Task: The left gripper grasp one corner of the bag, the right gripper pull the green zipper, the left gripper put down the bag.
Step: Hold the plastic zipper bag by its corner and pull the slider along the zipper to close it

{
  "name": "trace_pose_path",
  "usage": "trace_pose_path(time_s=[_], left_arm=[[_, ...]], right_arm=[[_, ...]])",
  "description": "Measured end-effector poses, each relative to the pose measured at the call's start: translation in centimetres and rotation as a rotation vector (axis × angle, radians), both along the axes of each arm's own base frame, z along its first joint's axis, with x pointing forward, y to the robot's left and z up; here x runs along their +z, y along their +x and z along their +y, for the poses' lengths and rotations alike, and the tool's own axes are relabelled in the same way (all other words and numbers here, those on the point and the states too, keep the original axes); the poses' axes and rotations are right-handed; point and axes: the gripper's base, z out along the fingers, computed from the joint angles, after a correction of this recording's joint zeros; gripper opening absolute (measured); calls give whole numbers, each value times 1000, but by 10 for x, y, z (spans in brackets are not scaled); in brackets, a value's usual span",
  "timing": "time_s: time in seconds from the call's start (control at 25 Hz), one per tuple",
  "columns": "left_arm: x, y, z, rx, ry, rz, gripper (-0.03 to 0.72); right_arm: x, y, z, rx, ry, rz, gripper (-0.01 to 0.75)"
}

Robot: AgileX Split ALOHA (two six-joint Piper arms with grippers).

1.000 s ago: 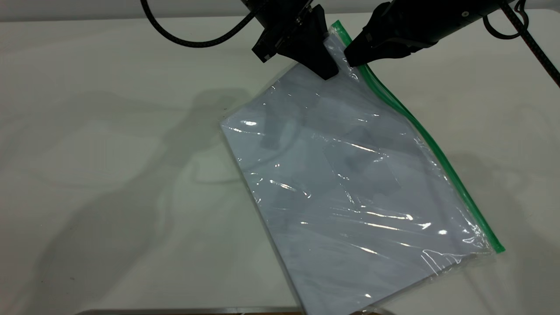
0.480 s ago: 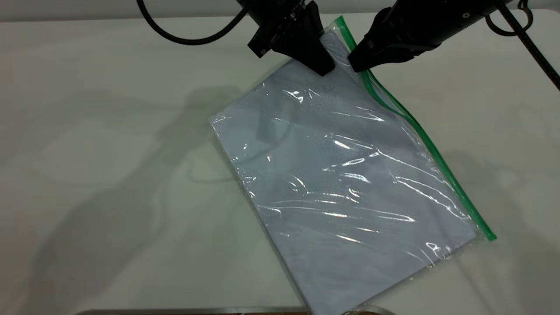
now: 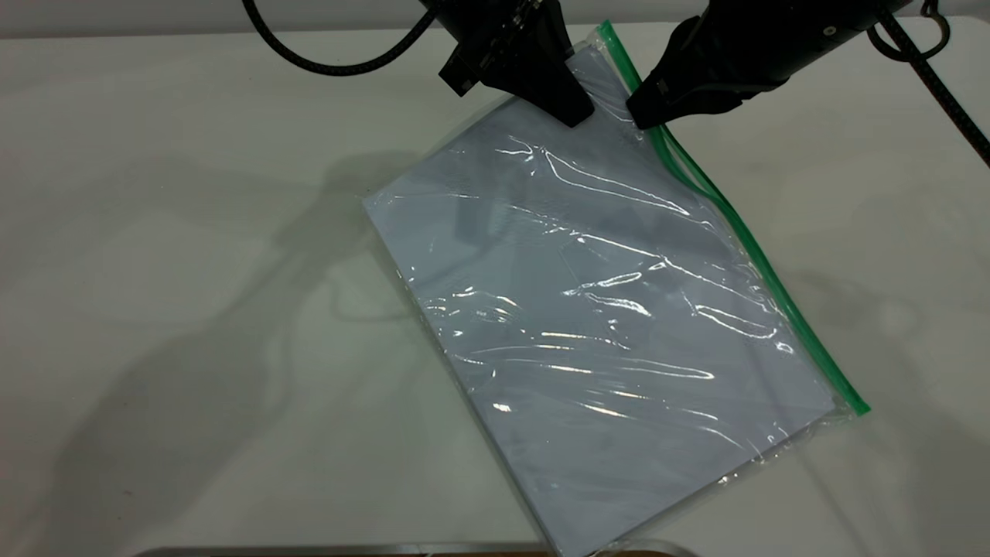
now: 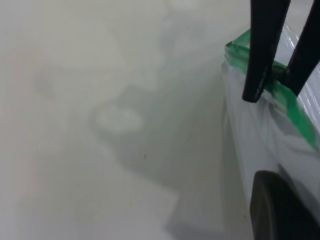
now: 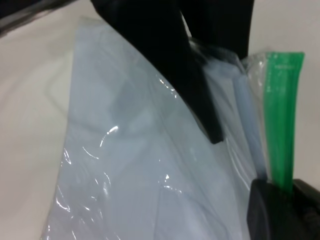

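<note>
The bag (image 3: 603,309), a clear pouch with white paper inside, lies slanted on the table with its far end raised. My left gripper (image 3: 576,116) is shut on the bag just beside the corner (image 3: 603,35) where the green zipper (image 3: 742,232) ends. My right gripper (image 3: 640,120) is shut on the green zipper a little below that corner. In the right wrist view the jaws (image 5: 285,192) clasp the green strip (image 5: 282,125). In the left wrist view the right gripper (image 4: 277,80) straddles the strip (image 4: 295,110).
The pale table (image 3: 193,271) spreads to the left of the bag and to its right (image 3: 913,271). Black cables (image 3: 332,70) hang near the far edge. The bag's near corner reaches a metal rim.
The bag's near end has slid toward the arms. My right gripper has moved slightly right along the zipper. The green strip shows as two lines below it.
</note>
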Motion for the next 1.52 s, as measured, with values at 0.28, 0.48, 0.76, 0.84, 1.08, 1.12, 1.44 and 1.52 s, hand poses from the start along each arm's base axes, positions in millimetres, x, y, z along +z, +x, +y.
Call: trace_pose_path(time_s=[0.28,0.48,0.76,0.84,1.08,1.12,1.44,1.52], left_arm=[[9,3,-1,-14,-4,-23,51],[11,4,-1,-8,-4,-23,51],[11,5,-2,5,1,-28,51],[11,5,-2,8,2,-30,51],[10,5,-2,8,7,-31,51],[10,5,-1,8,8,-31,51],[10,11,9,27,5,-22,51],[11,13,12,37,-1,-18,51]], right_arm=[[-3,-4,-2,-21,-24,4,36],[-5,-3,-4,-29,-55,-7,37],[-12,-1,-8,-51,-112,-19,38],[-15,-1,-9,-53,-123,-19,38],[-24,-1,-10,-58,-145,-4,41],[-26,-1,-11,-58,-150,0,41],[-40,-1,-16,-83,-208,10,42],[-41,-1,-18,-89,-222,8,42]])
